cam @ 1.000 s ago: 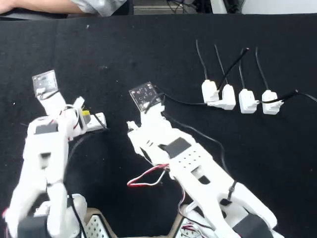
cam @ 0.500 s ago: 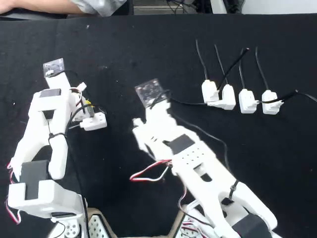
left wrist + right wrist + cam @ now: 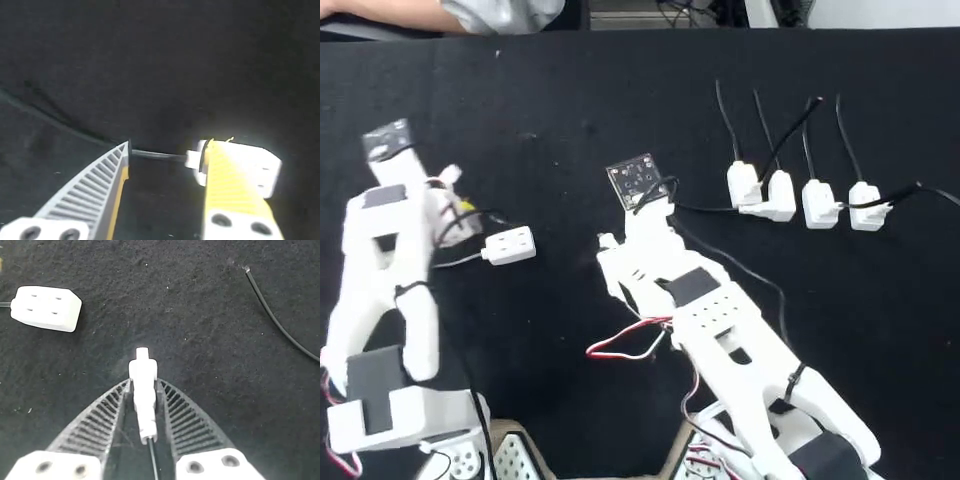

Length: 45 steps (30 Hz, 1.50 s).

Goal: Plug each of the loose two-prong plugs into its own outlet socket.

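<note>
On black desk [image 3: 550, 90], loose white outlet socket [image 3: 510, 244] lies just beside left gripper [image 3: 166, 147]; jaws wide apart, holding nothing, socket's cable crossing gap between them; right gripper [image 3: 144, 385] near desk centre, jaws clamped on white plug [image 3: 142, 372], apart from socket; other white connectors [image 3: 805, 200] in row at far right.

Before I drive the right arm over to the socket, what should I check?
1. Two-prong plug clamped in right gripper: ok.
2. Plug aimed at outlet socket: not ok, the socket lies off its line.
3. Socket's slots free: ok, all four show bare.
4. Socket held by left gripper: not ok; it is open, straddling only the socket's cord.
5. Slack in the plug's cord: cannot tell.
</note>
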### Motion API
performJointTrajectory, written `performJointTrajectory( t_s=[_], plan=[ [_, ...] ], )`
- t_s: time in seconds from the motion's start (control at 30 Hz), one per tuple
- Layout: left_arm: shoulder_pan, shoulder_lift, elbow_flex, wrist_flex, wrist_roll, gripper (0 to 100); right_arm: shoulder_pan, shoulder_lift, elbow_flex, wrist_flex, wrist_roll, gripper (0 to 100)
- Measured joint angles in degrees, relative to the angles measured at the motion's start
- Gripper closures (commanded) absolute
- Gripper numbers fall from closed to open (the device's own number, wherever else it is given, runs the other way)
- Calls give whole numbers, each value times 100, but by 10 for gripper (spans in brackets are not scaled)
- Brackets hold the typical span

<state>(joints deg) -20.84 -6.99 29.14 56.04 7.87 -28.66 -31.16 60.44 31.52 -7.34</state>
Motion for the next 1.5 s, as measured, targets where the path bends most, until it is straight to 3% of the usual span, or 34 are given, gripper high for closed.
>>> performJointTrajectory(
  t_s=[0.33,0.83,1.0,1.1,1.3,1.5],
  plan=[
    [-220,1336,-466,0,-343,760,0,0,0,0,0,988],
    [703,1345,-580,598,-387,761,0,0,0,0,0,988],
    [747,695,-580,642,-554,761,0,0,0,0,0,988],
    [703,343,-580,360,-563,761,0,0,0,0,0,988],
    [809,703,-264,-967,-563,762,0,0,0,0,0,988],
    [1477,1292,-404,-695,-501,762,0,0,0,0,0,988]
  ],
)
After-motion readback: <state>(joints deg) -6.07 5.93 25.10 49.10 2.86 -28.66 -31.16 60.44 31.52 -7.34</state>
